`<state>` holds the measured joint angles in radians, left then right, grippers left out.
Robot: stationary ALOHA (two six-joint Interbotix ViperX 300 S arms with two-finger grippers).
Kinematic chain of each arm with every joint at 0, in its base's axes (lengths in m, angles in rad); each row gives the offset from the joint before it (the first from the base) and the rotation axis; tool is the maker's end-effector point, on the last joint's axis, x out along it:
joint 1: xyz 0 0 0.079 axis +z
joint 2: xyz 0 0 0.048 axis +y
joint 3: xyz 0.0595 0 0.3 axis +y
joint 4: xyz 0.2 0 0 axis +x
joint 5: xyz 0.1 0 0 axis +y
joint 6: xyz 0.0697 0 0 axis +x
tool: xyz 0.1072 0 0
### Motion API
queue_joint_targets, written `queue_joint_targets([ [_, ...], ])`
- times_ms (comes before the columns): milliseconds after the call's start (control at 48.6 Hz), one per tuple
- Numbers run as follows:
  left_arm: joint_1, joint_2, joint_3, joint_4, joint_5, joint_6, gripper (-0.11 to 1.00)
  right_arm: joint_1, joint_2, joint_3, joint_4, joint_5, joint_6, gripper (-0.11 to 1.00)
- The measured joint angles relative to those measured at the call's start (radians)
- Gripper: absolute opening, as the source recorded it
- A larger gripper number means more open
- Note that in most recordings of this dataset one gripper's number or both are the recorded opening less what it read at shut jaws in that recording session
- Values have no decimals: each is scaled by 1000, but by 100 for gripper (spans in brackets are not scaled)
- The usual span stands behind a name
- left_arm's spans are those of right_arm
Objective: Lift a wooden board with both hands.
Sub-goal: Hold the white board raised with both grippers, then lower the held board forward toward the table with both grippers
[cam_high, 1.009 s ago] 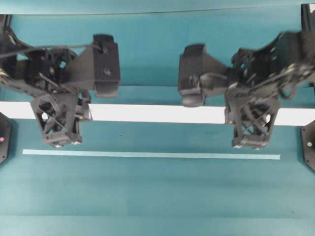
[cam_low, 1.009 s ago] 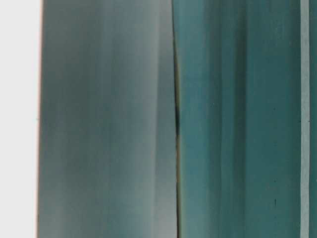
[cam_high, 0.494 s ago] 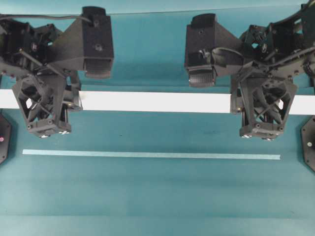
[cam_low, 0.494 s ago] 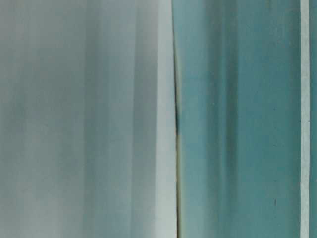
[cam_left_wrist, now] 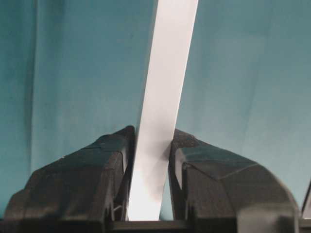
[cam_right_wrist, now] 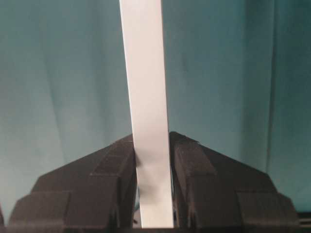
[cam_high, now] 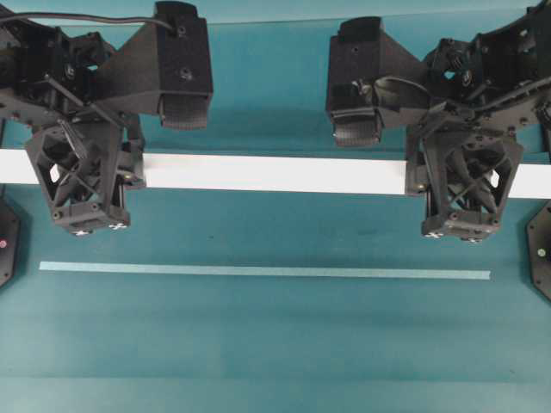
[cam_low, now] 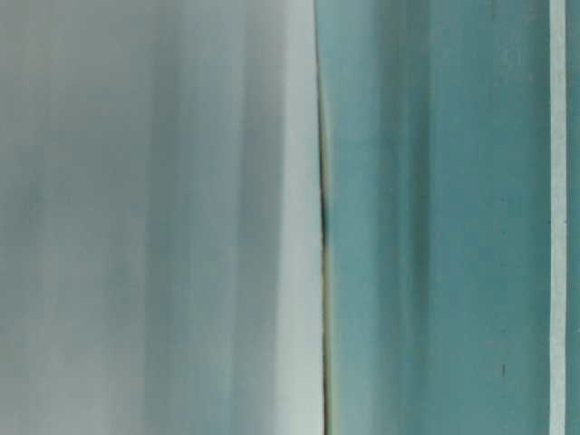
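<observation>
The wooden board (cam_high: 275, 174) is a long white plank running across almost the whole overhead view. My left gripper (cam_high: 84, 172) is shut on it near its left end, and my right gripper (cam_high: 461, 176) is shut on it near its right end. In the left wrist view the board (cam_left_wrist: 163, 87) passes between the two black fingers of the left gripper (cam_left_wrist: 151, 138), which press both its edges. The right wrist view shows the same grip: the board (cam_right_wrist: 144, 73) is pinched in the right gripper (cam_right_wrist: 151, 141). A blurred pale surface (cam_low: 163, 217) fills the left half of the table-level view.
A thin pale teal strip (cam_high: 264, 272) lies on the teal table nearer the front, parallel to the board, and shows as a pale line (cam_low: 558, 217) at table level. Black mounts (cam_high: 5, 243) (cam_high: 541, 251) sit at the left and right edges.
Both grippers and the board have shifted toward the top of the overhead view over the last second. The pale surface in the table-level view has grown wider and brighter. Both grips are unchanged.
</observation>
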<state>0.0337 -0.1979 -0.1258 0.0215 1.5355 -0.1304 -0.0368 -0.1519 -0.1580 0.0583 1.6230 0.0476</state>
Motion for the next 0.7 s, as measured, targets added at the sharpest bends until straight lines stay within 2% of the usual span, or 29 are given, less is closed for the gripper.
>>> queue_joint_targets([
  [577,8,6,-2,-2,0,0,19,-11,0,2,0,0,3,22],
  [700,9,9,20,-2,-15,0,19,-12,-5,55,-3,-6,0,22],
])
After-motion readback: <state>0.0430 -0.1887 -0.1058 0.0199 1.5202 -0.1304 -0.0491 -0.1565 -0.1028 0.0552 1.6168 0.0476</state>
